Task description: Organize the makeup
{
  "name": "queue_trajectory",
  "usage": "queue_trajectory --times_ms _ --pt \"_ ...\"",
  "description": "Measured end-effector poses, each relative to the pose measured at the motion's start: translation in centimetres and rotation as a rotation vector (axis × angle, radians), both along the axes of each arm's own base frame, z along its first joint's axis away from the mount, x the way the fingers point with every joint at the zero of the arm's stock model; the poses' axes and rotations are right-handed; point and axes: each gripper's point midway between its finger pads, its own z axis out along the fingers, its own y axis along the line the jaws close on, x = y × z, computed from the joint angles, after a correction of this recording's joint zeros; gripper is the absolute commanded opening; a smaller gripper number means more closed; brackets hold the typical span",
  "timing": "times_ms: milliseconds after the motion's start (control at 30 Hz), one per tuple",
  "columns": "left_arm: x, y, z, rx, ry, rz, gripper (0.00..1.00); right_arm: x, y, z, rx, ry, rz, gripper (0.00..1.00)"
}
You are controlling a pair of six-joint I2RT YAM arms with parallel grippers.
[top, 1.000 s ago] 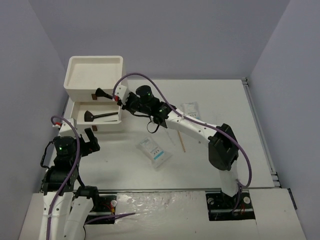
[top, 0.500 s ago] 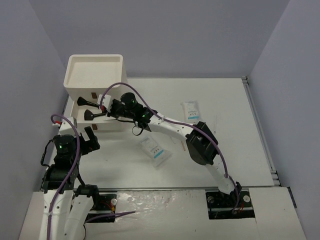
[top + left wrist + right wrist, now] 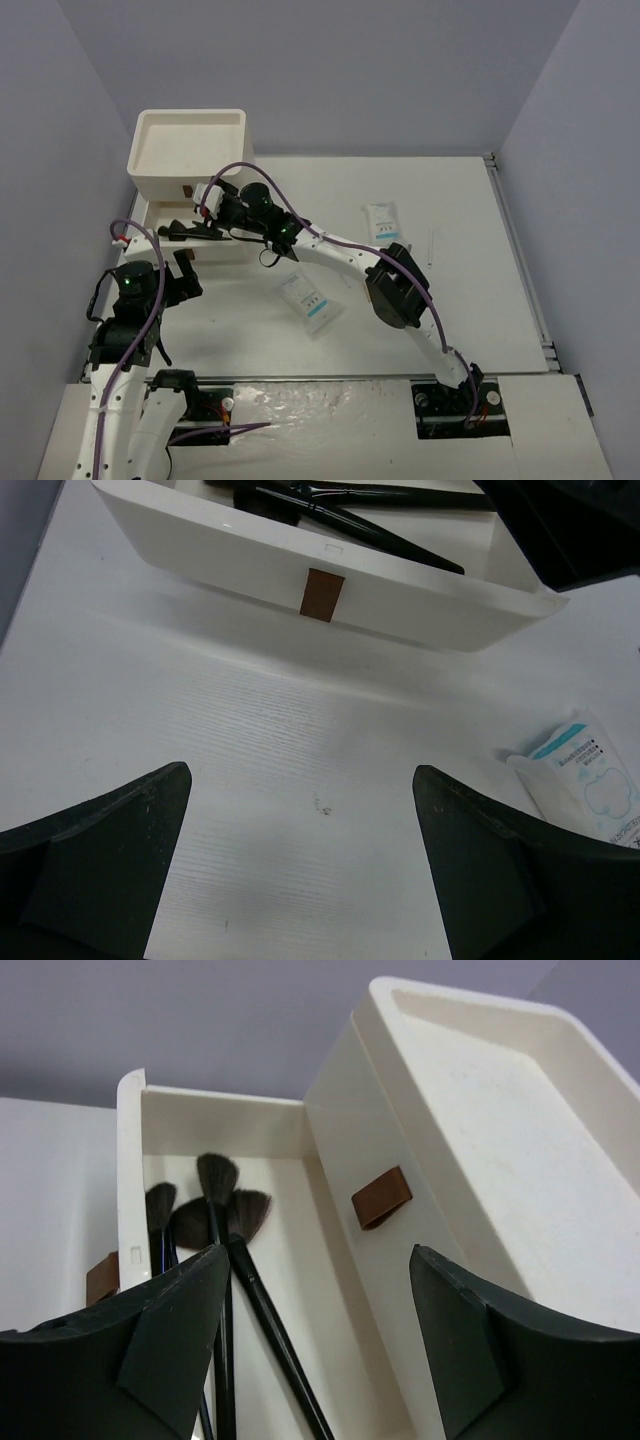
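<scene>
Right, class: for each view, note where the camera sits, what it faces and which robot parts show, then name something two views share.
Top external: above and behind the bases, looking down on the table; left arm and right arm show, the right gripper at the open drawer.
Left wrist: low over the table, facing the drawer's front; its two fingers at the bottom corners.
Right wrist: over the drawer, looking along it; its fingers below.
Shared: both wrist views show the black brushes.

The top view looks down from above and behind the arm bases over the desk (image 3: 460, 290), the left wrist view faces the open drawer (image 3: 420, 612) from low and near, and the right wrist view peers closely into that drawer, both showing its brushes (image 3: 215, 1200).
</scene>
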Motion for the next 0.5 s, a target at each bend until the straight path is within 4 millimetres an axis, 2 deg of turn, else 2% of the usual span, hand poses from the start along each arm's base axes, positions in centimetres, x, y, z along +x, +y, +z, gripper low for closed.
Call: queue_trajectory --times_ms 100,167,267,367,433,500 --pt "0.4 0.1 -0.5 0.000 0.024 0.003 0.91 -0.1 -0.9 -1.4 -0.030 0.021 -0.018 0.75" --pt "0.8 0.0 -0.9 -0.001 0.044 0.000 0.91 -0.4 -2.5 -2.4 -0.061 0.054 -0.048 0.78" --pt "1.5 0.0 -1.8 0.007 0.082 -0.009 0.91 -0.8 -5.3 -1.7 -0.068 0.089 -0.096 0.84" --pt "2.7 0.1 -3.0 0.034 0.134 -0.034 0.90 -1.2 -11.1 0.1 -0.054 0.154 -0.180 0.88" --pt "3.5 0.2 -3.7 0.053 0.159 -0.048 0.88 -0.8 -15.2 2.7 -0.001 0.170 -0.251 0.91" --pt "4.4 0.3 -4.8 0.069 0.199 -0.060 0.86 -0.8 -20.2 5.3 0.054 0.176 -0.340 0.92"
